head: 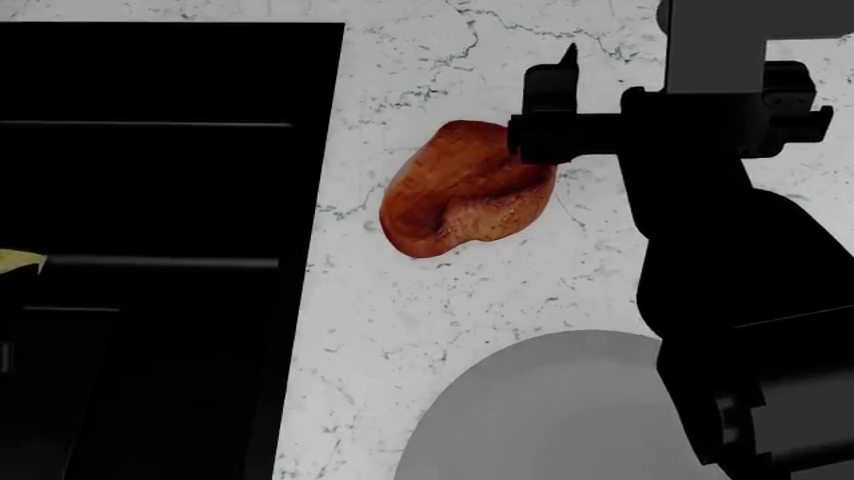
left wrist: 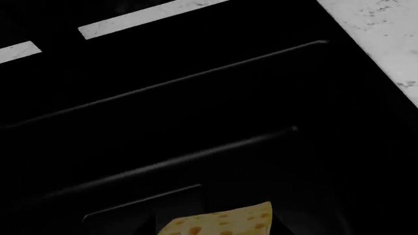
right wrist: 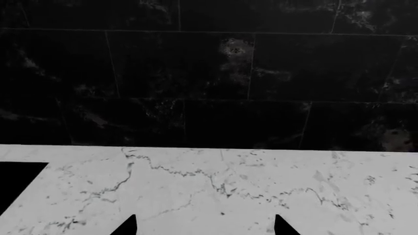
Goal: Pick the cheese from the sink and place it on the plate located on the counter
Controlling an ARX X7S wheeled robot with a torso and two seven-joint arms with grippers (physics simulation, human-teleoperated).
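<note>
The pale yellow holed cheese wedge (left wrist: 222, 223) sits over the big black rectangular sink (left wrist: 196, 122), close under the left claw; whether that claw pinches it, I cannot tell. Lift it clear of the rim, then cross the white marble tabletop (head: 400, 330) to the round light-grey plate (head: 547, 410). The right claw (right wrist: 205, 224) hangs spread, empty.

Right arm (head: 721, 260), head view: matte black, blocky segmented casing occupying the 3 o'clock side. A dark-grey rectangular link (head: 754, 30) sits at 1 o'clock above a black cross-shaped wrist housing. A slim black pointed prong (head: 569, 58) projects from that housing's end. A rounded black joint barrel (head: 781, 420) shows at 5 o'clock, with faint curved seams. No markings, cables or screws discernible.

Right wrist view: two black triangular fingertips (right wrist: 127, 226) at 6 o'clock.

Left arm: too dark to tell.
</note>
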